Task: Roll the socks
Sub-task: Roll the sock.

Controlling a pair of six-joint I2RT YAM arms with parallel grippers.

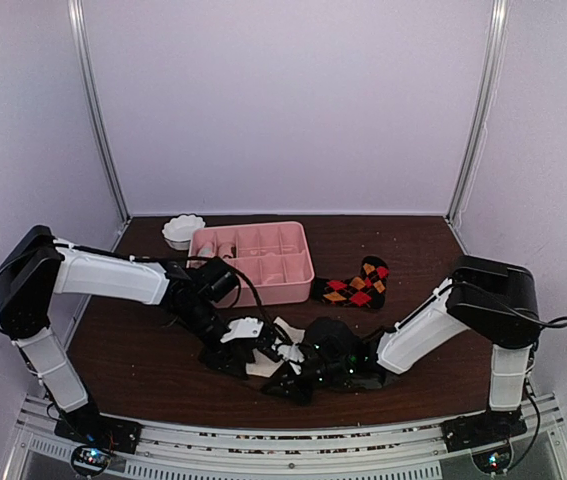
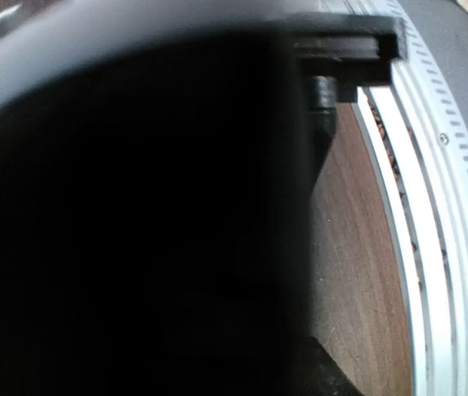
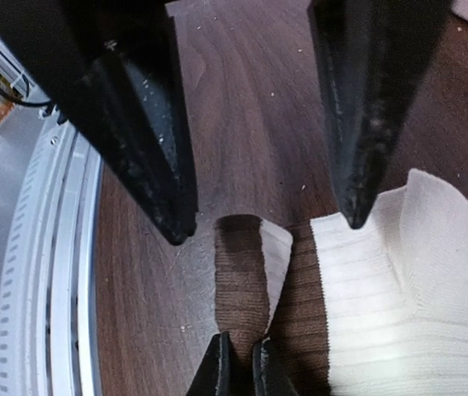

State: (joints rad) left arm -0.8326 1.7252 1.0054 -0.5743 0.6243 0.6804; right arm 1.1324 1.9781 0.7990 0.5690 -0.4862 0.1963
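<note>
A cream-white sock with brown patches (image 1: pixel 263 338) lies at the table's near middle, between my two grippers. In the right wrist view its ribbed cream part (image 3: pixel 415 289) lies on the right, and a brown fold (image 3: pixel 242 280) stands up from the wood. My right gripper (image 3: pixel 268 229) is nearly shut, with its thin black tips pinched on that fold. My left gripper (image 3: pixel 240 367) shows there as two large black fingers spread above the brown fold. Something dark fills the left wrist view. A black argyle sock (image 1: pixel 358 285) lies flat to the right of the tray.
A pink compartment tray (image 1: pixel 253 262) stands at the back middle, with a small white bowl (image 1: pixel 183 230) at its left. The white front rail (image 2: pixel 456 206) runs close to both grippers. Both arms (image 1: pixel 113 275) reach in low over the near half of the table.
</note>
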